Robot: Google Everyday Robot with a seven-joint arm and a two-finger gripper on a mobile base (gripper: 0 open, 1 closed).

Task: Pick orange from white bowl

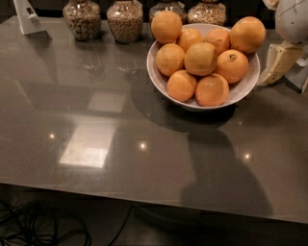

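Landmark: white bowl [246, 89], wide and shallow, standing on the bench [57, 81] toward its far right part.
Contents of the bowl: nine oranges heaped up, the pile rising above the rim.
Task orange: the orange [247, 34], large, smooth and plain-skinned, sits at the back right of the bowl, on top of the heap and over the rim on that side.
Neighbours: an orange with a dark stem spot [232, 66] lies just in front of it and touches it; another big orange [166, 26] tops the back left of the bowl.
Hand: the hand [279, 65] is outside the bowl, just to its right. A pale cream part slants down toward the bench beside the rim. It touches no fruit.
Hand state: it is wide apart; it grips nothing.
Arm: a rounded white part [292, 17] shows above the hand, right of the bowl, cut by the picture's edge.
Behind the bowl: four glass jars of brownish stuff in a row, two [83, 19] [125, 20] to the back left, two [167, 7] [207, 12] partly hidden by the fruit.
Far left of the bowl: a small white stand [28, 17] at the bench's back corner.
Below the bench, front left of the bowl: dark cables [38, 230] on the floor.
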